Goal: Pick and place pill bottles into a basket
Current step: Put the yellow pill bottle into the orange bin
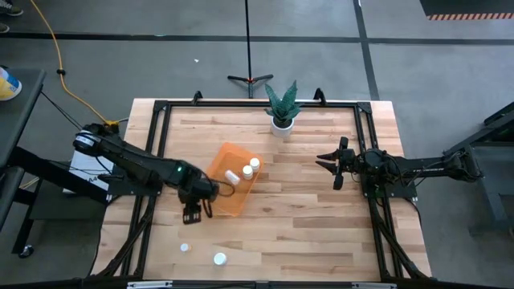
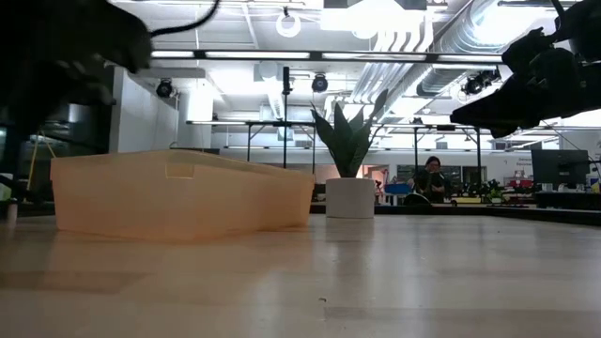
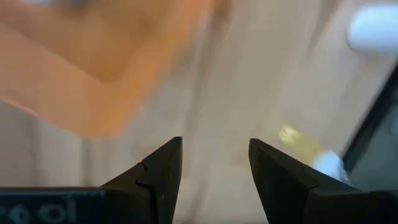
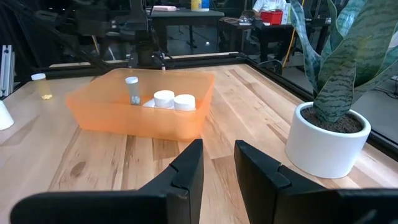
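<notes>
Beside the basket [image 1: 234, 190], the empty, open left tool [image 1: 192, 213] should drop squarely over a loose pill bottle [image 1: 219, 258] before closing.

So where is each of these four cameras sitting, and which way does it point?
High: overhead, looking straight down; both arms, basket, left hand and right hand show.
Low: at tabletop level, facing the basket and plant pot.
Left wrist: past its own open fingers at the tabletop.
Right wrist: past its fingers at the basket.
High and right wrist both show the pill bottles.
</notes>
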Controlling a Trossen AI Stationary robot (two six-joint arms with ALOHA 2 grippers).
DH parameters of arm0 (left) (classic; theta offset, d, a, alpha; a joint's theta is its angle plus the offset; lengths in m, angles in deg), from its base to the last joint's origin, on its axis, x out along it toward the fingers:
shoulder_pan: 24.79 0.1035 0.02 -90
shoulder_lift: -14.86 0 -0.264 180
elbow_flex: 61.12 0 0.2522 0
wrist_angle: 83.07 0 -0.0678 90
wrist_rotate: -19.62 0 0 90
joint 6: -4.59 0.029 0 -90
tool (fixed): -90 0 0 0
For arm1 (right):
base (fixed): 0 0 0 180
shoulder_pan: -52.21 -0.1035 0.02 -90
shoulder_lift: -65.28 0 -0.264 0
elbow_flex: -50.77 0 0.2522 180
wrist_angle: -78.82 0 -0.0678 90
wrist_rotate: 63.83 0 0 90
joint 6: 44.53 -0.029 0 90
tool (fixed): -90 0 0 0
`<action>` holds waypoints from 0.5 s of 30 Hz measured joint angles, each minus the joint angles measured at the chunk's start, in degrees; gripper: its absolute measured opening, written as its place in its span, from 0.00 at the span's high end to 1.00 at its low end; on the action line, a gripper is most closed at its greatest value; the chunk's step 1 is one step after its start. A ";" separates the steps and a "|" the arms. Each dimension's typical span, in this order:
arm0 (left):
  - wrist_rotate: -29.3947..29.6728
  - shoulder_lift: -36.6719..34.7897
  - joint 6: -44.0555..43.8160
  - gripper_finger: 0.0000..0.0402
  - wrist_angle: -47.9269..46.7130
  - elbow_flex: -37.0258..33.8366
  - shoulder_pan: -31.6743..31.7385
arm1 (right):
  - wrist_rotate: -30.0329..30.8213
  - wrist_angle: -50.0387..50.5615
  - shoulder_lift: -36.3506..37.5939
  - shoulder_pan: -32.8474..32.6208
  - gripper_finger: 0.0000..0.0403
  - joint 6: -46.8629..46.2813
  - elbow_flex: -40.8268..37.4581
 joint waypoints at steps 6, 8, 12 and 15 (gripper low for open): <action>-2.58 0.00 -12.96 0.45 0.70 0.00 -8.19 | 0.00 -0.01 0.01 -0.01 0.80 -0.01 -0.01; -3.67 0.00 -20.09 0.45 1.66 0.00 -10.66 | -0.01 -0.15 0.01 0.00 0.80 -0.51 0.00; -5.30 0.00 -36.20 0.45 5.16 0.00 -14.68 | 0.00 -0.17 0.00 0.00 0.80 -0.90 -0.01; -5.18 0.00 -46.05 0.45 8.29 0.00 -16.95 | 0.00 -0.17 0.01 -0.01 0.80 -0.90 -0.01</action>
